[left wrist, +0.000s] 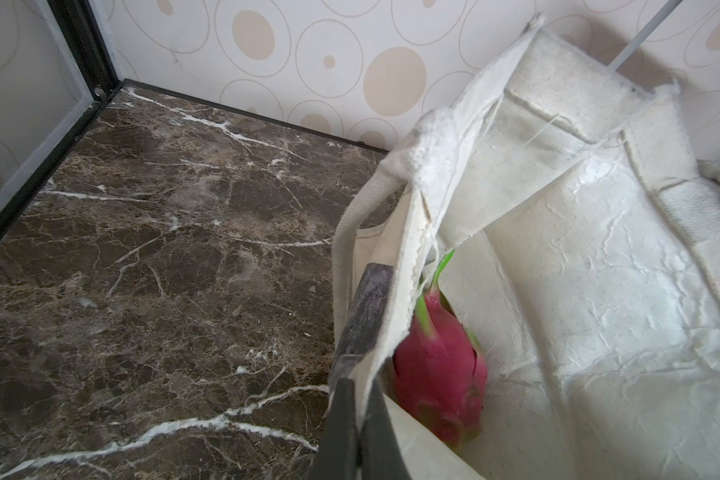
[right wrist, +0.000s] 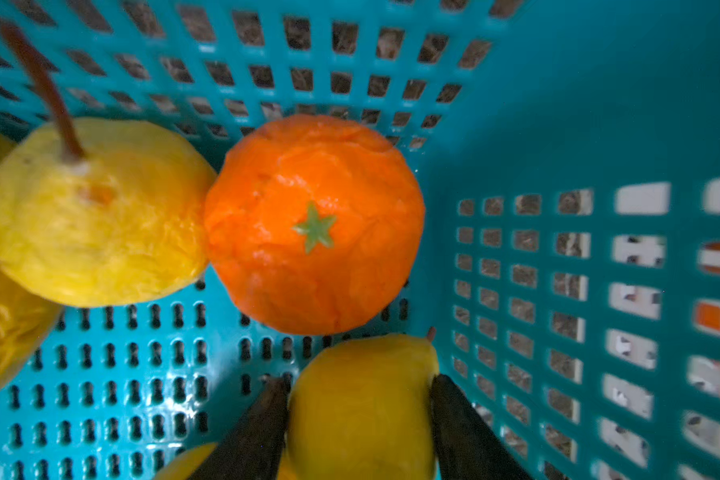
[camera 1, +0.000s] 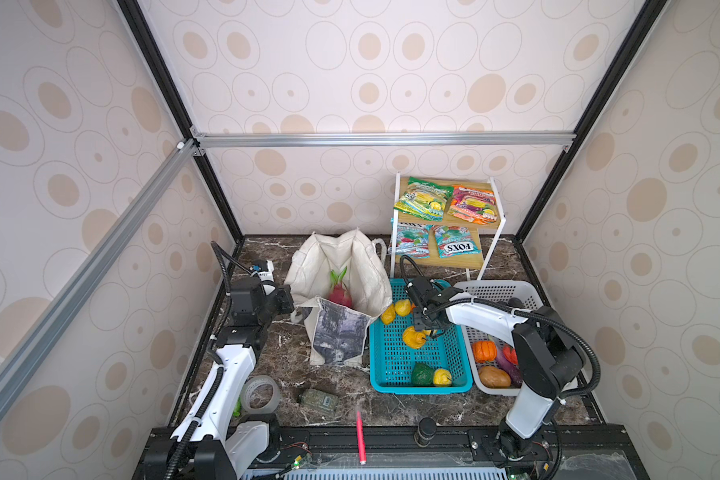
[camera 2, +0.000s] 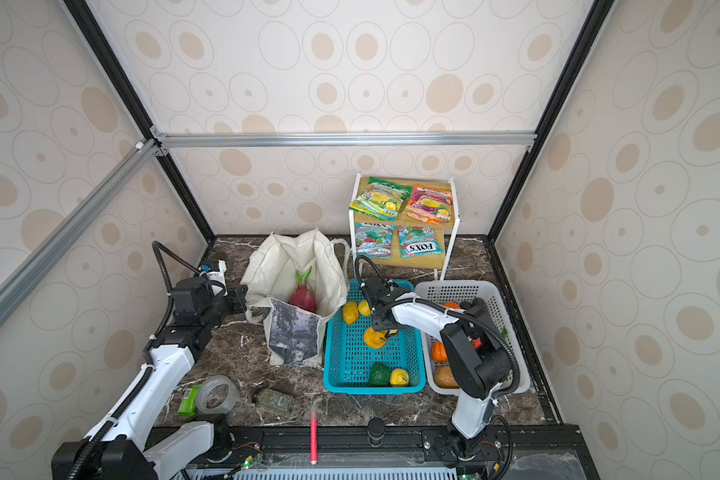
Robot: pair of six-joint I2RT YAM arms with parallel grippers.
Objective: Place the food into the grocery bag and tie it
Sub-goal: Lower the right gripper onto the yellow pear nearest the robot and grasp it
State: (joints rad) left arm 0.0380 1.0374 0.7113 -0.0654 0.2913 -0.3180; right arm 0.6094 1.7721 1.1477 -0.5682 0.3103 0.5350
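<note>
White-and-black arms (camera 1: 233, 365) with black corrugated cables (camera 1: 203, 409)

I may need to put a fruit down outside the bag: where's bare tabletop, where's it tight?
Bare marble: left of the grocery bag toward the back corner, and in front between jar, pink pen and teal basket. Crowded: bag, teal basket and white basket side by side with no clear gap, shelf behind.
</note>
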